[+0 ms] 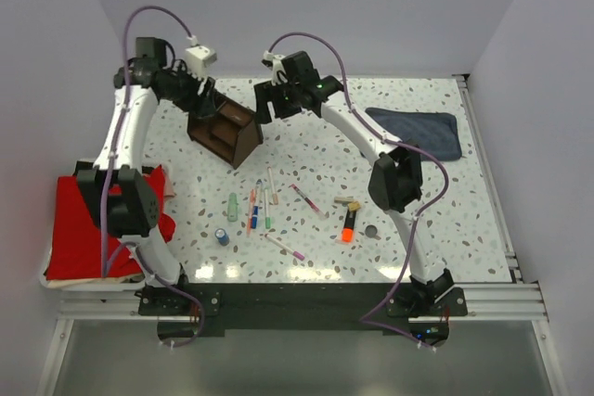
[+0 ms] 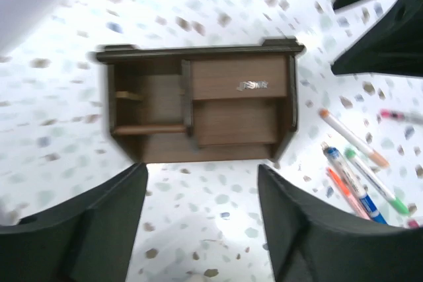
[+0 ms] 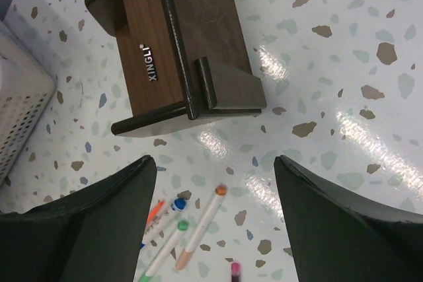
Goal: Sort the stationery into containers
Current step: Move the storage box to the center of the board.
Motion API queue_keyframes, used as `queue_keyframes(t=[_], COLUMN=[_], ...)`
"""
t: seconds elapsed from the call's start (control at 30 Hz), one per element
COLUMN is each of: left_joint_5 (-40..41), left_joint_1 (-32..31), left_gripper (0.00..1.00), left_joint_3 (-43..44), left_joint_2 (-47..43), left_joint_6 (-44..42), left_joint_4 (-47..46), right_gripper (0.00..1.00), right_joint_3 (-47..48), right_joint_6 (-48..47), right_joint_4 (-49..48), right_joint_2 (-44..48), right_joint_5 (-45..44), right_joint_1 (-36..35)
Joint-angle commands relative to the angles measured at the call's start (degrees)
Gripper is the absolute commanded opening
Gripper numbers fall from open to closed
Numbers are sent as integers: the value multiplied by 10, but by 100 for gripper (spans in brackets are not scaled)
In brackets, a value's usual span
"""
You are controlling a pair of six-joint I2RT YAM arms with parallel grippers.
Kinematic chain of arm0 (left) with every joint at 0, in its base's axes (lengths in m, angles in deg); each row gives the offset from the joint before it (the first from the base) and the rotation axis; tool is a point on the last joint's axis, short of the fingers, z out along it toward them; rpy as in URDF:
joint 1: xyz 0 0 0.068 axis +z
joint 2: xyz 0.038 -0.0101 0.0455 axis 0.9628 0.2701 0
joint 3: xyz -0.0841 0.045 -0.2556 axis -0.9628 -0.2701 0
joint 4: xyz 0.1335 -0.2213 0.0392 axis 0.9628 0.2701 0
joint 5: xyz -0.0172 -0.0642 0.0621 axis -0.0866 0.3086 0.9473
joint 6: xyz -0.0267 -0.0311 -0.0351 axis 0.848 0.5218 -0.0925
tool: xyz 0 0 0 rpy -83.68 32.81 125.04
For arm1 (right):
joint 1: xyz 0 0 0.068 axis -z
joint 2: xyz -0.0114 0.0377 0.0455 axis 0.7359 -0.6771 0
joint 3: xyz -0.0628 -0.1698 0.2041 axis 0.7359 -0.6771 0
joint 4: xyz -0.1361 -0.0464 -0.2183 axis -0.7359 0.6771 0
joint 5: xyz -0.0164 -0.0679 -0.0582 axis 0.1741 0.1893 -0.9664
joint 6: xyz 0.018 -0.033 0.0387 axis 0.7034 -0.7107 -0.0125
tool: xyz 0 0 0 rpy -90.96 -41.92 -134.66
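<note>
pens (image 1: 256, 210): light, stiff, thin, likely to roll on desk (image 1: 464, 210); pinch mid-barrel. left claw (image 2: 201, 166), right claw (image 3: 215, 160): wide, empty.

A dark brown wooden organizer (image 1: 223, 130) sits angled near the far-left corner. Thin pens (image 1: 260, 206), a pale green tube (image 1: 233, 207), a blue cylinder (image 1: 222, 236), an orange highlighter (image 1: 348, 225) and a dark disc (image 1: 371, 230) lie scattered toward the near edge.
</note>
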Motion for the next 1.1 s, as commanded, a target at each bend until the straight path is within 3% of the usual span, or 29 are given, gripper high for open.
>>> queue_keyframes(t=[0.0,0.2,0.5,1.07], left_joint_5=[61,64,59,51], left_joint_1=[43,55,56,50], left_gripper=[76,71,57,47], left_joint_3=[-38,17,154,176], left_joint_2=[-92,-1,134,212], left_joint_6=[23,-5,-28,-17], left_joint_4=[-80,-81,-37,-62], right_gripper=[77,77,78,80], right_joint_3=[29,-2,-46,-67], right_joint_6=[6,90,79,57], right_joint_4=[-35,-35,-26,-15], right_joint_2=[16,28,62,71], right_joint_5=[17,30,15,-9], right_joint_1=[2,-3,-5,-3])
